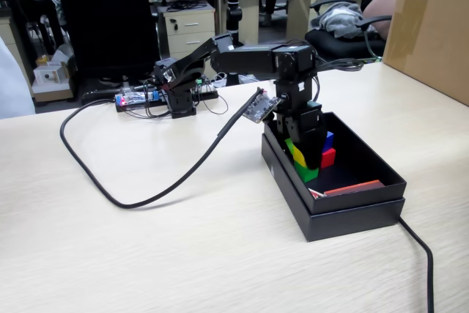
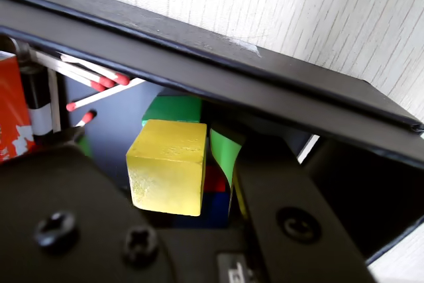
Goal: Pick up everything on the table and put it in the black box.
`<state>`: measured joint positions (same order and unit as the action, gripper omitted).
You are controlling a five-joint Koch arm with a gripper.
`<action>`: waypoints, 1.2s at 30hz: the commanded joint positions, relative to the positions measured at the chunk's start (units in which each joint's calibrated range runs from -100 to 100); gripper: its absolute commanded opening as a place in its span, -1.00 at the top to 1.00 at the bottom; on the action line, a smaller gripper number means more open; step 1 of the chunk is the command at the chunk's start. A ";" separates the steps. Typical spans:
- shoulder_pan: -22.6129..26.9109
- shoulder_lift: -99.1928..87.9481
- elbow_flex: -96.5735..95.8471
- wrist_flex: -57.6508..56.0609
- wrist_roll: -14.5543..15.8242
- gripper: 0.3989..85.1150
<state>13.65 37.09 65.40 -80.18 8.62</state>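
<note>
My green-tipped black claw (image 1: pixel 308 153) is open around the small yellow cube (image 2: pixel 167 166) inside the matte black cardboard box (image 1: pixel 352 210), over green (image 1: pixel 305 174), red (image 1: pixel 327 157) and blue (image 1: pixel 329 139) cubes. The beige wood-grain table (image 1: pixel 146 254) spreads toward nine o'clock; office chairs sit at twelve.

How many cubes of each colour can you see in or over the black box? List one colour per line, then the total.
Yellow cube: 1
Green cube: 1
Red cube: 1
Blue cube: 1
Total: 4
</note>
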 commanded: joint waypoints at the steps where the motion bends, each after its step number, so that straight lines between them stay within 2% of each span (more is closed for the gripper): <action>1: -0.39 -4.79 4.13 -0.12 -0.34 0.02; 6: -0.39 -13.97 2.14 -0.21 -0.68 0.02; 9: -0.49 -28.19 -4.75 -0.30 -1.76 -0.09; 12: -1.03 -40.59 -10.37 -0.21 -2.39 -0.09; 17: -4.49 -64.91 -22.25 -0.21 -3.17 -0.11; 20: -8.11 -80.86 -36.39 0.13 -4.10 -0.18; 30: -14.21 -113.79 -82.18 22.42 -6.40 -0.23; 36: -13.77 -130.32 -104.84 35.38 -6.89 -0.22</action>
<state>-0.32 -85.76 -36.19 -52.77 2.03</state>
